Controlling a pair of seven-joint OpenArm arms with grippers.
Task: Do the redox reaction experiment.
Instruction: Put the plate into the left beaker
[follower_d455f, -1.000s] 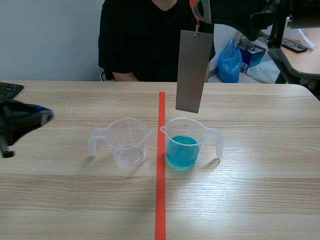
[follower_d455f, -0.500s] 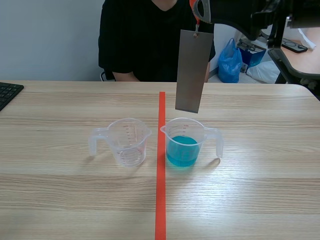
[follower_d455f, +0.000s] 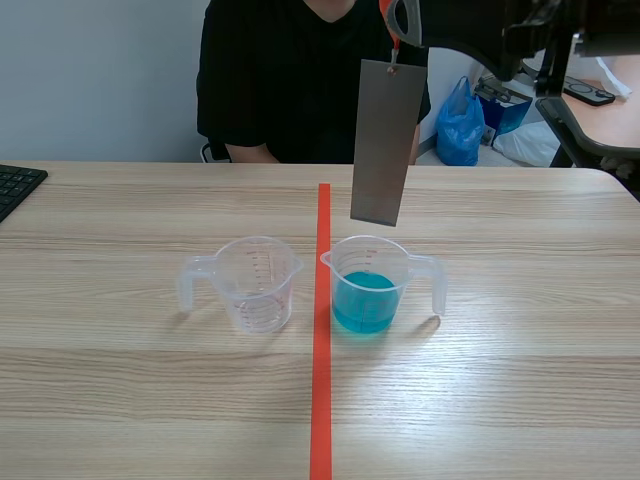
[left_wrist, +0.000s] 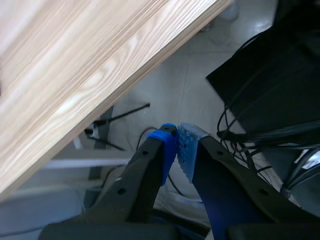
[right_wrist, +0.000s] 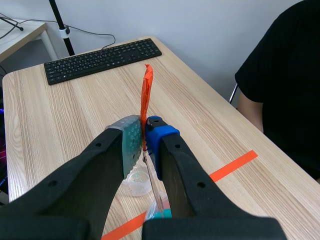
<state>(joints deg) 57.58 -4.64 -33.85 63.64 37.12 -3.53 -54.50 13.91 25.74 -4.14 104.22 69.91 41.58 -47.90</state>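
the wooden tabletop (follower_d455f: 520, 400) carries a red tape line down its middle. a person in black (follower_d455f: 290, 80) sits at the far edge. the right arm stands raised across the far right corner, and its gripper (right_wrist: 144, 132) has its pads pinched tight on an orange tab (right_wrist: 146, 97). from that tab a grey metal sheet (follower_d455f: 385, 140) hangs upright in the air, its lower edge above the blue-liquid cup (follower_d455f: 372, 285) and clear of it. that cup sits mid-table, just right of the tape. the empty cup (follower_d455f: 255, 285) sits just left of the tape. a keyboard (follower_d455f: 15, 185) lies at the left edge. the left gripper (left_wrist: 176, 145) hangs off the table beyond its edge, pads pressed together on nothing.
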